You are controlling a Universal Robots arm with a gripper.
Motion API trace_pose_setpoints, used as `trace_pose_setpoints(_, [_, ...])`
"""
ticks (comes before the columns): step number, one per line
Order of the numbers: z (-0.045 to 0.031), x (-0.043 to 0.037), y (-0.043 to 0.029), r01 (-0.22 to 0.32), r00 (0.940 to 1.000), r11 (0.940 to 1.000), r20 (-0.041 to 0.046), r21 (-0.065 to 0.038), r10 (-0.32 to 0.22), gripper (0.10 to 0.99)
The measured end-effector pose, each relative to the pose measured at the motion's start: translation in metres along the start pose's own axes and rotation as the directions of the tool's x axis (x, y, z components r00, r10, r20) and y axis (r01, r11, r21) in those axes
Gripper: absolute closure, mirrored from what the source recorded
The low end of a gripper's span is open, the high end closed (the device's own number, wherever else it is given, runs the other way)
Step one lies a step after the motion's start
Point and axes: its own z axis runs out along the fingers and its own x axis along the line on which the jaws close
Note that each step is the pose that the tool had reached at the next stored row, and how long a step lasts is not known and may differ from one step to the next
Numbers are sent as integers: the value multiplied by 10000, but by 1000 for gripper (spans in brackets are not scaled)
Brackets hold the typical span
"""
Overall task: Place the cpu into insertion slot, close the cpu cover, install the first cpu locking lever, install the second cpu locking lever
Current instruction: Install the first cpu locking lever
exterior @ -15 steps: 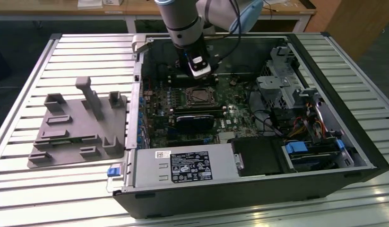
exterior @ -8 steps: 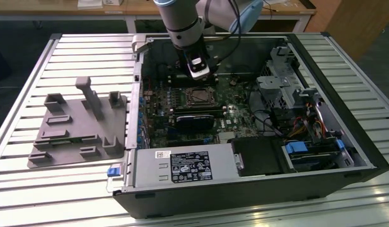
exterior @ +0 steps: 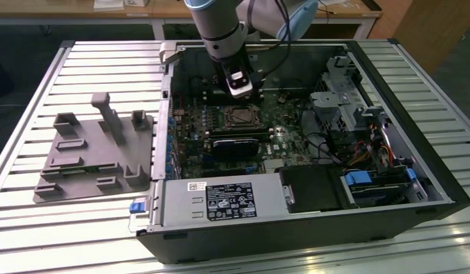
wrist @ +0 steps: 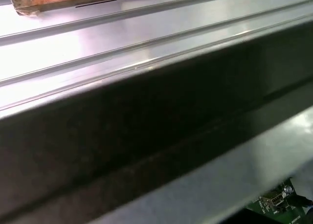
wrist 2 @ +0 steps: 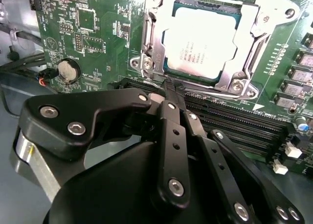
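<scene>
Item 1. The black, multi-link metal gripper lies closest in the second wrist view. Its two fingers are drawn together at the tips with no gap visible between them. Nothing can be made out between the tips; whether anything thin is pinched there cannot be told.

Item 2. Just beyond the fingertips sits the small flat square cpu with its dull silver metal top. It is seated in the square black-rimmed insertion slot. The thin grey metal cpu cover, a square frame with a window, lies flat over the chip and frames its top. The fingertips are at the near edge of this frame; contact cannot be confirmed.

Item 3. A thin bright steel wire lever runs along one side of the cover. Its latched state cannot be determined.

Item 4. Long narrow black memory slots pass under the fingers. A round silver coin cell sits to one side of the gripper on the green circuit board.

Item 5. In the exterior view, the arm reaches down into the open black computer case, which lies on a grey slatted metal table. A grey moulded fixture block rests well apart from the gripper, outside the case.
</scene>
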Motion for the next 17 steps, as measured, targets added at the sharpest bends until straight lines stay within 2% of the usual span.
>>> trace_pose_setpoints(7, [32, 8, -6, -84, 10000, 10000, 53, 11, 84, 984])
trace_pose_setpoints(13, [33, 9, -6, -93, 9999, 10000, 55, 8, 93, 984])
trace_pose_setpoints(17, [7, 2, -2, -92, 9999, 10000, 55, 10, 92, 984])
